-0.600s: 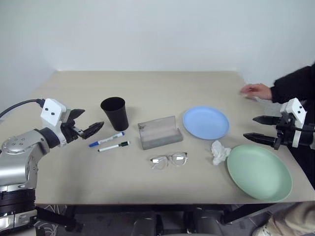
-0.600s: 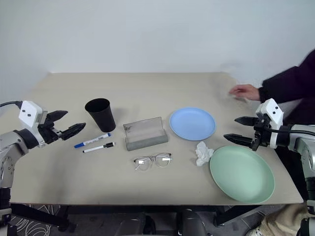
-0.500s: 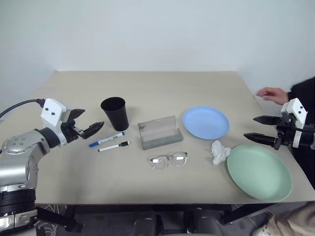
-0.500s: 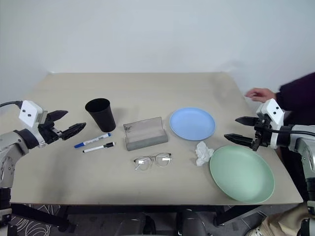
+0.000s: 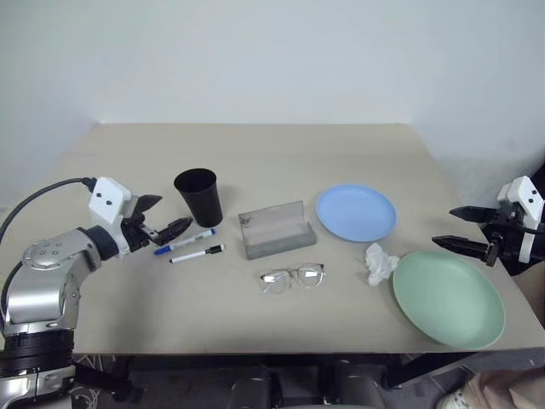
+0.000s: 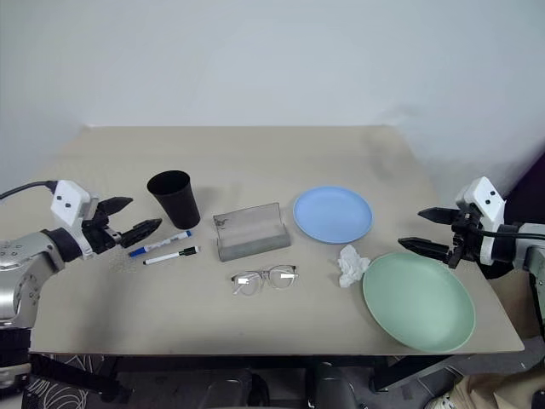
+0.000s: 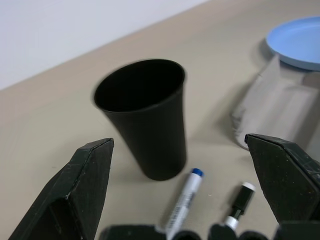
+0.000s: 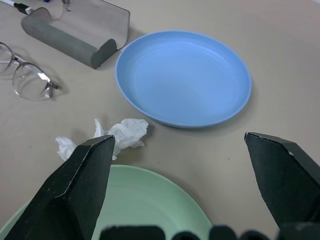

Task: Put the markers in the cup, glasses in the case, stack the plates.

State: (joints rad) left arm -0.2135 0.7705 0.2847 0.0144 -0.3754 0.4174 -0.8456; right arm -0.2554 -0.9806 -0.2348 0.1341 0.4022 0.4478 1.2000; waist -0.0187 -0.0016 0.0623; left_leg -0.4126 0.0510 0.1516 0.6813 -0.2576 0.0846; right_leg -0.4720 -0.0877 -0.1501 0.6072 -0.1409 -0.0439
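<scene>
Reaching nearer the markers (image 5: 189,246), left gripper (image 5: 163,216); person's hand gone.

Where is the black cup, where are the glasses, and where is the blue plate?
Black cup (image 5: 200,198), left eye view, on its outer side wall.
Glasses (image 5: 307,274), left eye view, on one clear lens.
Blue plate (image 8: 186,76), right wrist view, on its bare middle.
</scene>
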